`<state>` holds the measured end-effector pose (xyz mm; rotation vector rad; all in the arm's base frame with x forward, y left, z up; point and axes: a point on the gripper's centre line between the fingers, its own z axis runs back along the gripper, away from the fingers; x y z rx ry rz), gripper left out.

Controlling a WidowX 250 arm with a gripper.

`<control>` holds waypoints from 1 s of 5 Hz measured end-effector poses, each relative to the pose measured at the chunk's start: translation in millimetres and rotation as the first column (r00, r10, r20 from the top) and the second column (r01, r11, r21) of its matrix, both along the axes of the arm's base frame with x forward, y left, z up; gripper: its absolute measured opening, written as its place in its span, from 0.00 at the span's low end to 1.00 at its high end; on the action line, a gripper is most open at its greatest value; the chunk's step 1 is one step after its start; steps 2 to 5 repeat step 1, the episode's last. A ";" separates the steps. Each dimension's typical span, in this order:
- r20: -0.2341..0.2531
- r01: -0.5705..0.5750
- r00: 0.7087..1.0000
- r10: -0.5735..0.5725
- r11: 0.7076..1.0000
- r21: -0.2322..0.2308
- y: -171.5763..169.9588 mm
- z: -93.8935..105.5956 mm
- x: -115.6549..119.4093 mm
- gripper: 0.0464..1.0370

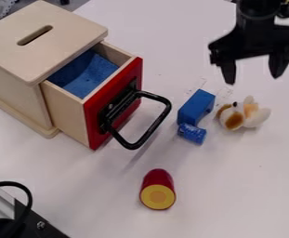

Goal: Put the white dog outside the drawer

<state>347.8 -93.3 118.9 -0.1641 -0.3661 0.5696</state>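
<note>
Two fingers [229, 73] of the tool [252, 71] are parted, nothing grasped, apparently so that the white plush dog [251, 113] is left undisturbed outside the drawer [92, 118], on the bench [233, 181] beyond its front. The drawer is pulled open, presumably for access.

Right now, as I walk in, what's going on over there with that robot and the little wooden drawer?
The robot's gripper hangs open and empty above the table, just beyond a white toy dog with brown patches. The dog lies on the table, outside the pulled-out drawer, so getting it out looks done. Next to it are a blue block and a small blue cylinder. Nothing is being held.
</note>
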 end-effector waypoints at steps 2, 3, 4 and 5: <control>0.022 0.005 1.000 -0.005 1.000 -0.001 0.5 8.2 -0.4 0.96; 0.022 0.005 1.000 -0.005 1.000 -0.001 0.5 8.2 -0.4 0.96; 0.022 0.005 1.000 -0.005 1.000 -0.001 0.5 8.2 -0.4 0.96; 0.022 0.005 1.000 -0.005 1.000 -0.001 0.5 8.2 -0.4 0.96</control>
